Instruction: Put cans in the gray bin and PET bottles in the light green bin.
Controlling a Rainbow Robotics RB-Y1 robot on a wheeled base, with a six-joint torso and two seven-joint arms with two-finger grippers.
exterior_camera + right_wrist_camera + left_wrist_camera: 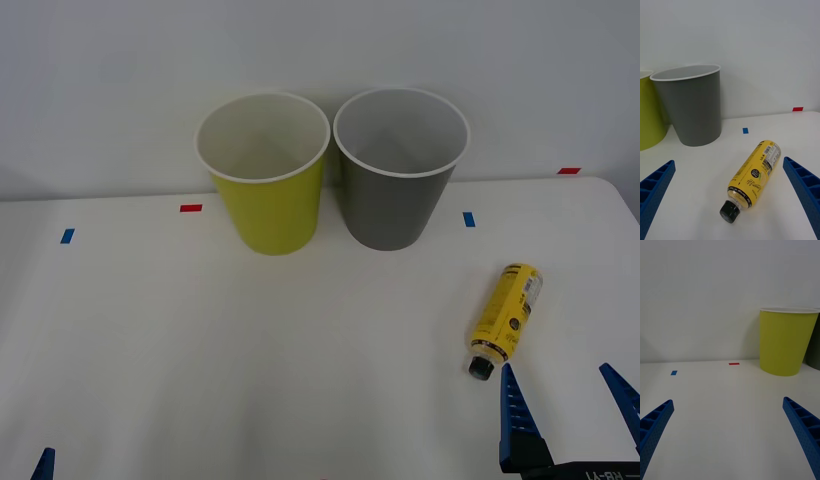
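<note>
The PET bottle lies on its side on the white table at the right, its black cap pointing toward me. My right gripper hovers open just short of the cap; in the right wrist view the bottle lies between and a little beyond the open gripper. At the back centre the light green bin and the gray bin stand upright side by side, green on the left, both with nothing showing inside. My left gripper is open well above the table at the near left, holding nothing. Cans are out of view.
Small blue tape marks and red tape marks lie flat on the table. A plain wall rises right behind the bins. The table's right edge runs close to the bottle.
</note>
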